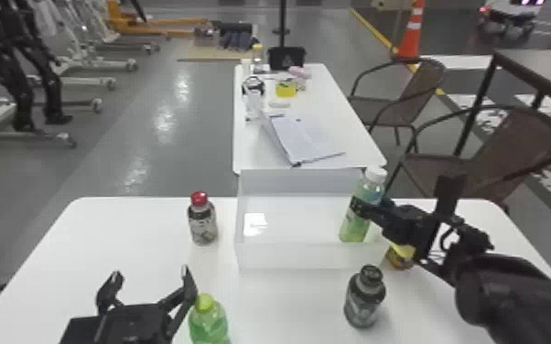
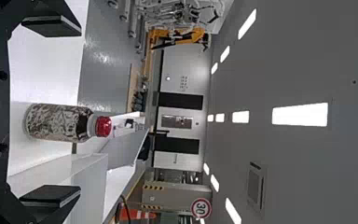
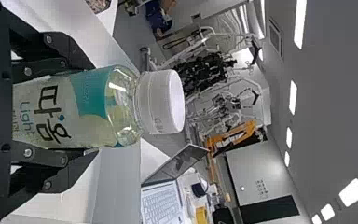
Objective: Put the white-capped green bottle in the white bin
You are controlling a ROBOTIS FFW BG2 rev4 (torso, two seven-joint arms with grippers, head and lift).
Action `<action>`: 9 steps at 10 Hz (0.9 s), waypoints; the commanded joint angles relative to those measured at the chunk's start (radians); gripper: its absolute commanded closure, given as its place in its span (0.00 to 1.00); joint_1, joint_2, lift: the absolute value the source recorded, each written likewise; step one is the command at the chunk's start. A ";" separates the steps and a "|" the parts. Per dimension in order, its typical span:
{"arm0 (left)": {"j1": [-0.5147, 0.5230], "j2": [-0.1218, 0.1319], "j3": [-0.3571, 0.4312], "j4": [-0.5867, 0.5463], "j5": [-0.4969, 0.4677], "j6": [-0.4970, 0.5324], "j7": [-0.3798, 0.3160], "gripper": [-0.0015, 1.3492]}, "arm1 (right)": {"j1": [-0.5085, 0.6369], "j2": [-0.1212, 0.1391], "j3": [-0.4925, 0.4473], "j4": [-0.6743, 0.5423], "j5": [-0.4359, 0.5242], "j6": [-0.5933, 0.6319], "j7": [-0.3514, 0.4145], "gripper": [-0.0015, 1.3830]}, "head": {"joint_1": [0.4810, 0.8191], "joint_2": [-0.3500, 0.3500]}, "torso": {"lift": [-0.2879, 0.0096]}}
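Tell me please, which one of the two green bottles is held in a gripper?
The white-capped green bottle, gripped between the fingers of the right gripper. The other green bottle has a yellow-green cap and is beside the open left gripper.

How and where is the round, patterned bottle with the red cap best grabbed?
The red-capped bottle is probably best gripped around its rounded body, below the cap, coming level from the robot's side: it stands upright, and the open left gripper faces it.
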 commanded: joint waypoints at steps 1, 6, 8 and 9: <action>-0.001 -0.003 -0.001 0.002 0.000 -0.002 0.000 0.08 | 0.000 0.000 0.001 0.004 0.005 -0.014 0.000 0.13 | 0.20 0.50 | 0.63; -0.001 -0.003 -0.001 0.002 0.002 -0.002 0.000 0.08 | 0.000 0.000 0.001 -0.004 0.000 -0.025 0.000 0.11 | 0.20 0.50 | 0.63; -0.001 -0.003 -0.001 0.002 0.000 -0.003 0.000 0.08 | 0.016 -0.002 0.000 -0.027 -0.010 -0.040 0.000 0.11 | 0.20 0.50 | 0.63; -0.001 -0.003 0.001 0.002 0.000 -0.005 0.000 0.08 | 0.048 0.000 -0.003 -0.083 -0.020 -0.040 -0.005 0.11 | 0.20 0.50 | 0.63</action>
